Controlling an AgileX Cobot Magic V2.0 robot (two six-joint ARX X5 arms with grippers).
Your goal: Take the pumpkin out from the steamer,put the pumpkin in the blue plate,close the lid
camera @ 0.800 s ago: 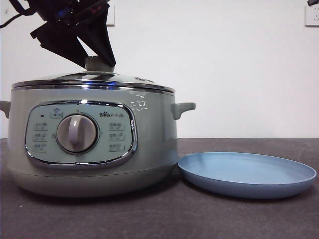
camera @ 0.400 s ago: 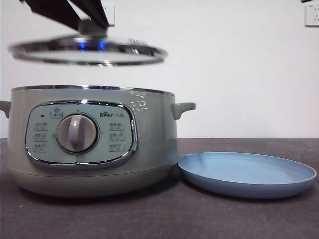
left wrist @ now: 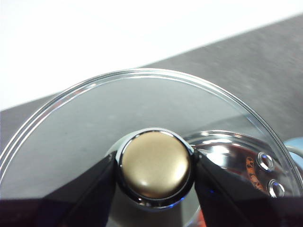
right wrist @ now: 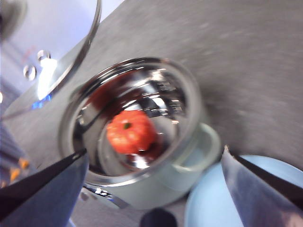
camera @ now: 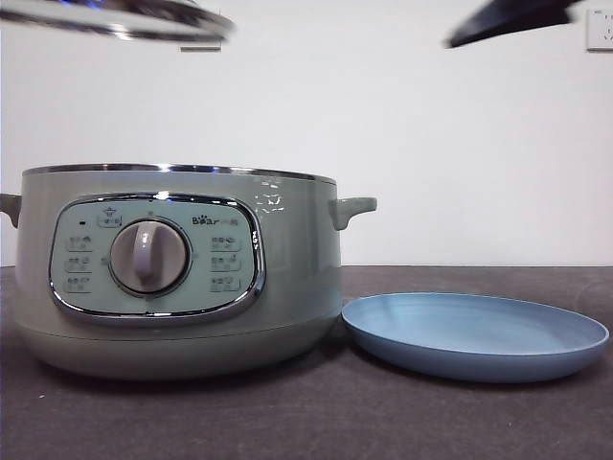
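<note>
Sitting upright in steamer [right wrist: 142,142]: pumpkin [right wrist: 131,132], stem up.

Dark grey tabletop [camera: 306,422], matte, fills the lower field. White wall [camera: 431,144] behind it. White wall socket [camera: 600,29] at 2 o'clock, partly cut by the frame edge.

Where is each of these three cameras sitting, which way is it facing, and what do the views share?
Front view: low at table height, level at the steamer and blue plate; a dark gripper tip shows top right.
Left wrist view: above the lid, the left gripper clamping its knob.
Right wrist view: high, looking down at the pumpkin inside the steamer; the right gripper is open.
Shared: front and right wrist views show steamer, plate, lid.
</note>
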